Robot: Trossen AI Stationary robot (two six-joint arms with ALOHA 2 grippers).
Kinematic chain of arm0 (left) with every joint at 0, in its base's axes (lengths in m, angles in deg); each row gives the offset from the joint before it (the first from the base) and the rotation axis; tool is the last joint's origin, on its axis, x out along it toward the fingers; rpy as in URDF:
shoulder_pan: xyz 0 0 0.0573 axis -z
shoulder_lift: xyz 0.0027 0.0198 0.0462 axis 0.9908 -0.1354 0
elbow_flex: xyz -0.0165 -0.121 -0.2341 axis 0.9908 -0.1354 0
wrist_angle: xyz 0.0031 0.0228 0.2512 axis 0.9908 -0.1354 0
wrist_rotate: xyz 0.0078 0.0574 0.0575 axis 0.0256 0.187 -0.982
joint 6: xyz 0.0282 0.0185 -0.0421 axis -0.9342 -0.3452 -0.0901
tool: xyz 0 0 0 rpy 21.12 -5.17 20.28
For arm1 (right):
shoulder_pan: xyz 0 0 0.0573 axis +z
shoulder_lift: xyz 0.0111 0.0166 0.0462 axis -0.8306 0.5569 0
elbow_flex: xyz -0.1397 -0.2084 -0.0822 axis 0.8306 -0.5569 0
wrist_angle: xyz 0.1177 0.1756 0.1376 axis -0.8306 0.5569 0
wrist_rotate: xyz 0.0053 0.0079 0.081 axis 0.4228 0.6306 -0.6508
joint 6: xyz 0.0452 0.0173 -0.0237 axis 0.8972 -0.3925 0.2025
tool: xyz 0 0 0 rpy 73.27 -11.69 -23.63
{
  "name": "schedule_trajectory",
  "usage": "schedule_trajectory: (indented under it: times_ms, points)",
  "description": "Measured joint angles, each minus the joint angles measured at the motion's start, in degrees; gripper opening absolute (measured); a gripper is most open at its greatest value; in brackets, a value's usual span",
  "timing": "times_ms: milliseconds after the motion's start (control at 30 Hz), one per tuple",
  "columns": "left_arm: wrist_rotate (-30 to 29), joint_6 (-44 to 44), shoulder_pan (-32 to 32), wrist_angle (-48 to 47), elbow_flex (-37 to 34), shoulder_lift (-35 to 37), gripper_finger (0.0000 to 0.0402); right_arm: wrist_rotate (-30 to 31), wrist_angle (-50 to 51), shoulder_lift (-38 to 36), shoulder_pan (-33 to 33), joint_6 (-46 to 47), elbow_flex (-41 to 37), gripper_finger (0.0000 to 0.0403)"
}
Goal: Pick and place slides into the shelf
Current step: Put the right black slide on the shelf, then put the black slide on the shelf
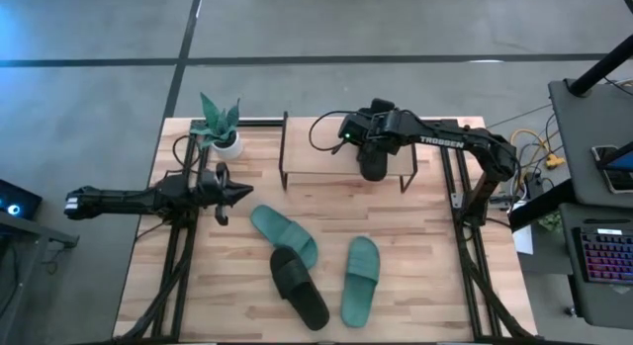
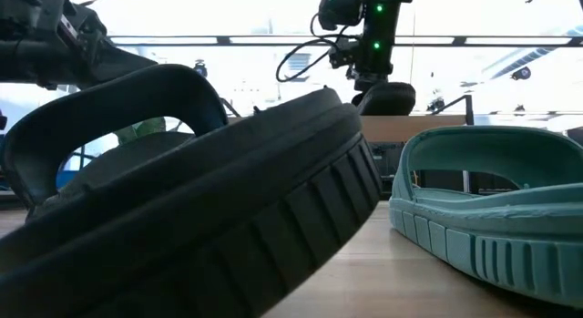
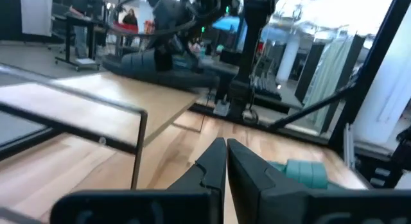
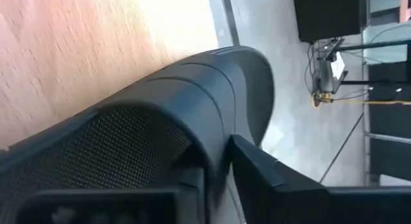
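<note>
From my station, the right gripper [image 1: 374, 167] sits over the shelf [image 1: 346, 165], its fingers [image 4: 270, 172] set on either side of the strap of a black slide [image 4: 186, 115]. The slide rests on the shelf's top board, towards its right end. Whether the fingers are pinching the strap or have loosened I cannot tell.

The left gripper [image 1: 235, 194] waits over the table's [image 1: 435, 256] left side, fingers [image 3: 215, 163] pressed together, holding nothing.

Three slides lie on the table in front of the shelf — a teal slide [image 1: 285, 235], a second black slide [image 1: 298, 286] touching its end, and another teal slide [image 1: 360, 279] apart to the right.

A potted plant [image 1: 220, 125] stands at the back left corner.
</note>
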Motion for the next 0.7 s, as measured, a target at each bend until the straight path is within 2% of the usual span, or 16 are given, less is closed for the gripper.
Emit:
schedule_trajectory:
  times_ms: [300,400,567,700]
  points:
    - [-0.2,11.6,0.0,4.7,0.0,0.1,0.0,-0.5,2.3,0.2,0.6,4.8,2.3,0.0148]
    - [-0.2,12.4,0.0,4.7,0.0,0.0,0.0,-0.6,5.3,0.2,1.2,6.2,3.1,0.0162]
    - [-0.2,22.1,0.0,4.7,0.0,-0.1,0.0,-2.8,9.4,0.2,2.2,8.4,4.3,0.018]
    - [0.1,22.6,0.0,4.7,0.0,-0.2,0.0,-3.3,11.2,0.2,3.7,8.8,6.6,0.0189]
